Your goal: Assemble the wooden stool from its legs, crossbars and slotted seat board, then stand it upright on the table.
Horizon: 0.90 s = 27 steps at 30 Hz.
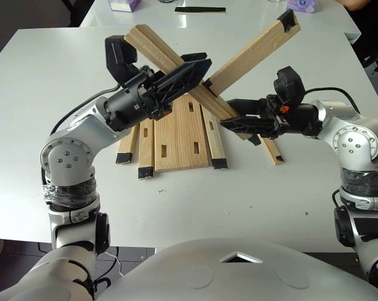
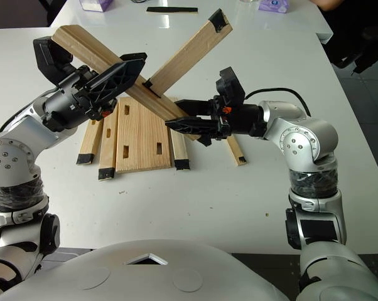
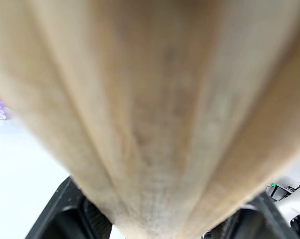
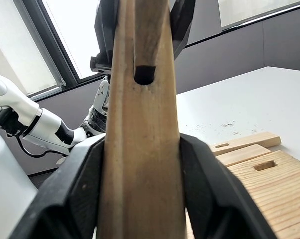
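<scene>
Nearest on the white table [image 1: 252,207], the slotted seat board [image 1: 179,141] lies flat. Three loose pieces lie alongside it, two [image 1: 145,147] against its left edge and one [image 1: 215,143] against its right, all with dark end caps. Just above the board, the right gripper [image 1: 232,114] comes in from the right and is clamped on the lower stretch of the long leg [image 1: 152,47]. Its black fingers [image 4: 70,194] press against both sides of the wood. That leg slants up and away to the left, its low end held well above the table on the right. A little farther along it, the left gripper [image 1: 192,74] is also clenched around it, so both arms hold the same piece off the table. Between the two grippers, a crossbar meets the long leg at a crossing and slopes up to the far right, ending in a dark cap. I cannot tell whether it sits in a slot or just leans there. At the far edge lie a black strip [image 1: 200,9] and two purple packs [image 1: 302,5].
</scene>
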Motion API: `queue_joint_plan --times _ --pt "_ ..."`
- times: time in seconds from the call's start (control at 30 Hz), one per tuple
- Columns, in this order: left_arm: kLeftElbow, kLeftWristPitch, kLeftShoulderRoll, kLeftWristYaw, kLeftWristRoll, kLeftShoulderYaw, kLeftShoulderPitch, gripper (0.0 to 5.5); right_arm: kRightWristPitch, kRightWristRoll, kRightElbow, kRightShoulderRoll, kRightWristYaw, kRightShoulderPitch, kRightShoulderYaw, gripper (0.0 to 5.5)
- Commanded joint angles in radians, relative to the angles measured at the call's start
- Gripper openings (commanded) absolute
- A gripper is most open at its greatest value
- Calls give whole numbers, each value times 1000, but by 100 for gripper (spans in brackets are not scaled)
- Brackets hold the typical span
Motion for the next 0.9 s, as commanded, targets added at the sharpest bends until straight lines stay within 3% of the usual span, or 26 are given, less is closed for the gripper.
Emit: queue_joint_plan --times 0.03,0.23,0.47,0.6,0.77,0.9 --pt "-3 -7 15 -21 12 10 -6 214 -3 -4 10 -14 -7 -19 -3 206" --pt "2 -36 16 -45 58 21 0 212 -80 -55 31 9 -18 -18 0 206" --pt "55 -75 38 -61 161 39 -4 211 -119 -72 39 23 -55 18 -10 334" --pt "79 -132 130 -156 291 70 19 211 -166 -139 73 27 -128 46 -22 352" --pt "128 -255 320 -396 500 94 118 211 -213 -178 114 29 -183 83 -66 352" --pt "193 -353 404 -540 611 107 166 211 -253 -210 145 48 -216 105 -73 352"
